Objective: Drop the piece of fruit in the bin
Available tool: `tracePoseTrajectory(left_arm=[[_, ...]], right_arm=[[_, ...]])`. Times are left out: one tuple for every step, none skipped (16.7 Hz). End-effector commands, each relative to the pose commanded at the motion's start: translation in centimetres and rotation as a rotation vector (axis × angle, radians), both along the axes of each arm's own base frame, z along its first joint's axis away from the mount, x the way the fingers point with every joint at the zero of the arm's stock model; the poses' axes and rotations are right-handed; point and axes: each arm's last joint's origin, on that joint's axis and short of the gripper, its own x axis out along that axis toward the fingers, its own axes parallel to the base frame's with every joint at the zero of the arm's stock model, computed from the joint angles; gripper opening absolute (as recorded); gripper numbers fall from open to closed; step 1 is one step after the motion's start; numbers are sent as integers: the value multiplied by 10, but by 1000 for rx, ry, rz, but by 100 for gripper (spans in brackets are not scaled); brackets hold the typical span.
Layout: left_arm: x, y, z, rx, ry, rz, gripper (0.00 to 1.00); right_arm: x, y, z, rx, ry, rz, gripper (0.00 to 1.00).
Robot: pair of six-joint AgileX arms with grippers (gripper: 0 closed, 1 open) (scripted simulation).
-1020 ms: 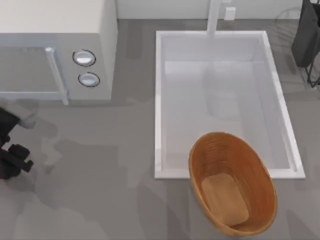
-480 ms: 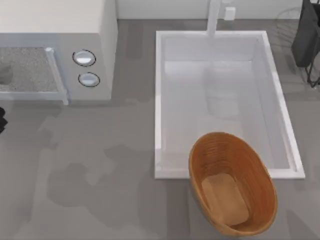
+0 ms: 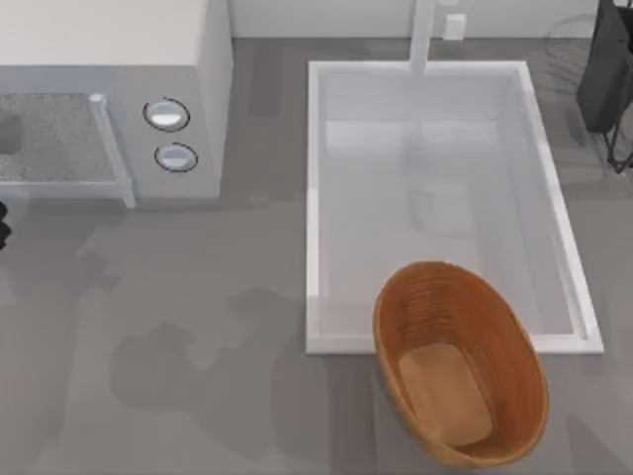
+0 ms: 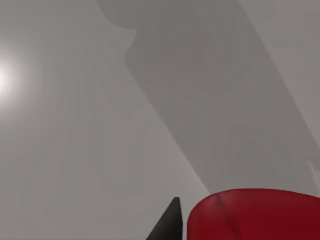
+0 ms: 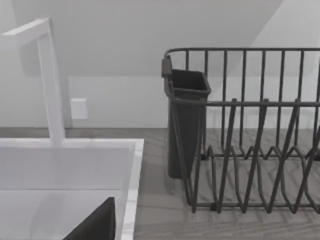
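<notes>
Left gripper (image 4: 175,222) pinching the red fruit (image 4: 255,215), at top view's far left edge; wooden bowl (image 3: 460,364) sits lower right, well apart; right arm's gripper state unclear

My glossy red piece of fruit (image 4: 255,215) sits low right in my left wrist view. The oval brown wooden bin (image 3: 460,363) stands upright, lower right of the top view.
</notes>
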Motion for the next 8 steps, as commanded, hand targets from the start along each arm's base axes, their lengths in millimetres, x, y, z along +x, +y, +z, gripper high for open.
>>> tracePoseTrajectory(left_arm=[[4, -6, 1, 3, 8, -20, 0], [11, -14, 2, 9, 18, -51, 0], [19, -27, 3, 16, 29, -93, 0], [27, -43, 5, 26, 40, -143, 0], [36, -62, 8, 37, 49, -201, 0], [45, -86, 11, 49, 55, -267, 0], [52, -113, 14, 63, 58, -339, 0], [56, -143, 16, 77, 58, -415, 0]], right_arm=[[0, 0, 0, 0, 0, 0, 100], [0, 0, 0, 0, 0, 0, 100], [0, 0, 0, 0, 0, 0, 100], [0, 0, 0, 0, 0, 0, 100], [0, 0, 0, 0, 0, 0, 100], [0, 0, 0, 0, 0, 0, 100], [0, 0, 0, 0, 0, 0, 100], [0, 0, 0, 0, 0, 0, 100]])
